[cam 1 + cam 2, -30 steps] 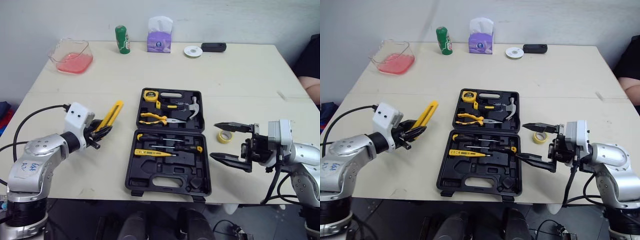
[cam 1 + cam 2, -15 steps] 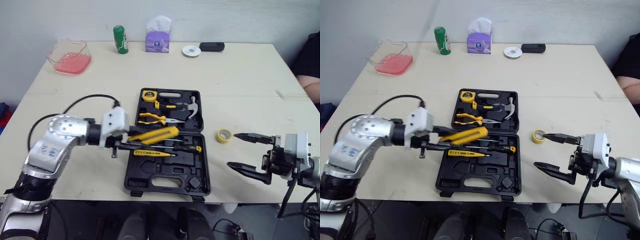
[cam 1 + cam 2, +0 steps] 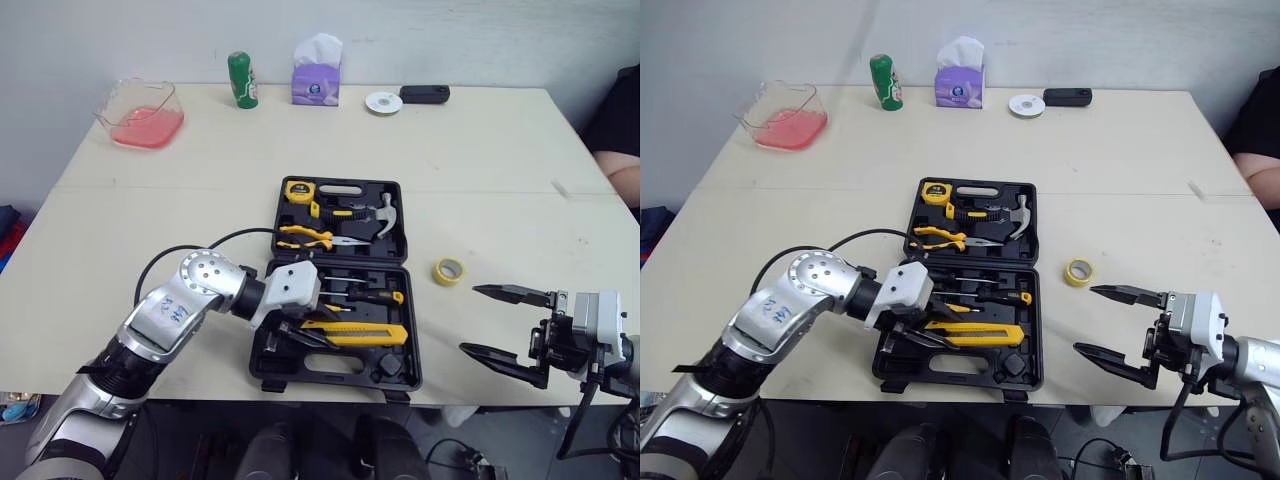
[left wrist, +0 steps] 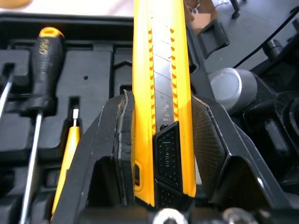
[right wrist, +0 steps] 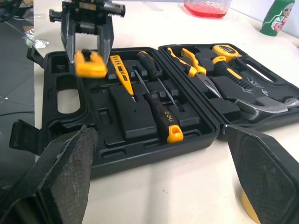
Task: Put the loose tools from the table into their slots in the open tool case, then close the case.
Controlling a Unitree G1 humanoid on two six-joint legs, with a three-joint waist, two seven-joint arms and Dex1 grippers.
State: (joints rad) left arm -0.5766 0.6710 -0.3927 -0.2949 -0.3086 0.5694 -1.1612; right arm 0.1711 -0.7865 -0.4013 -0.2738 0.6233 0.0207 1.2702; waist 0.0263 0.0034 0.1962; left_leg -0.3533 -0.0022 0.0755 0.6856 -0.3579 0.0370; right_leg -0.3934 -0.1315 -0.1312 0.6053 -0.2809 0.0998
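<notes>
Knife nearly slotted, I'd say; tape and lid remain.
Lower right, the right end effector (image 3: 470, 320) gapes empty. At centre, the left end effector (image 3: 305, 335) clamps a yellow utility knife (image 3: 360, 333) over the open black plastic tool case (image 3: 330, 362). A yellow tape roll (image 3: 448, 271) lies loose beyond.

The tool case (image 3: 330, 366) is black, the utility knife (image 3: 365, 333) yellow and black, the tape roll (image 3: 438, 273) yellow.

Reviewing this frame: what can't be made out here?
Head views: whether the knife sits in the case slot or above it; the left pincer covers its rear end.
Right wrist view: the tape, mostly behind a finger of the right pincer and cut by the edge.
Head views: the person, cut off at the right edge.
</notes>
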